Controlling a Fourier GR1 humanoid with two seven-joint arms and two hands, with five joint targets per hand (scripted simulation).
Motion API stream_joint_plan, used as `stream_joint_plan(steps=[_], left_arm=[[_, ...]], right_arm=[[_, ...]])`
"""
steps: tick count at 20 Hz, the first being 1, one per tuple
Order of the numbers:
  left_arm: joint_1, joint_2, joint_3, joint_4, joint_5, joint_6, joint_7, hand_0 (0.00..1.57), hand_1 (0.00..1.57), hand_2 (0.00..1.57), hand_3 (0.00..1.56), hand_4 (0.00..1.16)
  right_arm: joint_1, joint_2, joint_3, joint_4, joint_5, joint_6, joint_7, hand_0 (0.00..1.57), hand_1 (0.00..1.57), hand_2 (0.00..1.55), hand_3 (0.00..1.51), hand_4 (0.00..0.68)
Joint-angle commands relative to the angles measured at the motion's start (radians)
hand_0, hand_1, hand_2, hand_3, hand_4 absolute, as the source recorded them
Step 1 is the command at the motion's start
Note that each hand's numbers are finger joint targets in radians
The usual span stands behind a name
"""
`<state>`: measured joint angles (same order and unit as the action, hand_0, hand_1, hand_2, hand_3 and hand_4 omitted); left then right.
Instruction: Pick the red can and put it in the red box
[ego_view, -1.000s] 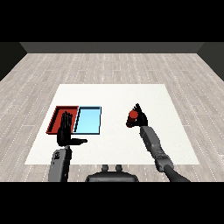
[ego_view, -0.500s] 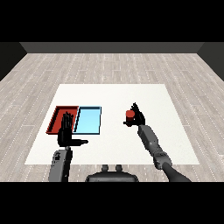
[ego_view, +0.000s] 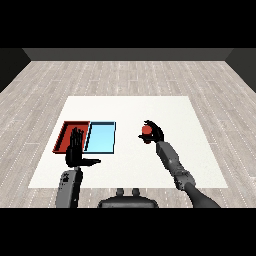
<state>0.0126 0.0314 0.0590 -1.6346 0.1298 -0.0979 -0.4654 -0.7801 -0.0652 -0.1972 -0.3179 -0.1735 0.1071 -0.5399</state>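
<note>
Head view, looking down across the white surface (ego_view: 130, 107): my right robot hand (ego_view: 155, 133) sits a little right of the frame's centre, its fingers and thumb curled round the red can (ego_view: 146, 130). The can's top and upper side show above the thumb, and a bit of its lower end below it, on the hand's left edge; I cannot tell whether its base touches the surface or is raised off it. My grey right forearm (ego_view: 172, 162) runs from that hand down toward the lower right corner of the frame.

My left robot hand (ego_view: 76, 152) is at the lower left, fingers straight and pointing up the frame, thumb stuck out to the right, holding nothing. Its fingertips overlap the inside of the red tray (ego_view: 64, 136) as seen from here; whether they touch it I cannot tell. My left forearm (ego_view: 68, 186) drops straight down from the hand toward the bottom of the frame.

That red tray lies in the left half of the frame with the light blue tray (ego_view: 102, 136) just beside it on its right, their long sides next to each other. The can in my right robot hand is well apart from both trays, to the right of the blue one, with bare white surface between. Grey wood-plank floor (ego_view: 130, 75) shows beyond the surface toward the top of the frame.
</note>
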Motion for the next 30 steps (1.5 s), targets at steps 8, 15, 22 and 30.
stream_joint_plan(steps=[8,15,22,30], left_arm=[[-0.020,-0.017,-0.002,0.008,-0.005,0.025,0.014,0.00,0.00,0.00,0.00,0.00],[0.027,0.005,-0.008,-0.050,0.015,-0.012,0.033,0.00,0.00,0.00,0.00,0.00],[-0.070,0.014,0.012,0.050,0.012,-0.005,0.032,0.00,0.00,0.00,0.00,0.00],[-0.008,-0.001,-0.018,0.000,-0.024,0.014,0.026,0.00,0.00,0.00,0.00,0.00]], right_arm=[[-0.034,-0.022,0.028,0.103,0.083,-0.116,-0.021,1.53,1.53,1.47,1.42,0.551],[-0.032,-0.007,0.044,0.018,0.091,-0.139,0.066,1.55,1.55,1.47,1.41,0.552],[-0.007,0.009,0.052,-0.111,0.088,-0.178,0.036,1.54,1.54,1.47,1.39,0.581],[0.012,-0.038,0.047,-0.324,0.055,-0.174,0.119,1.52,1.52,1.46,1.38,0.608]])
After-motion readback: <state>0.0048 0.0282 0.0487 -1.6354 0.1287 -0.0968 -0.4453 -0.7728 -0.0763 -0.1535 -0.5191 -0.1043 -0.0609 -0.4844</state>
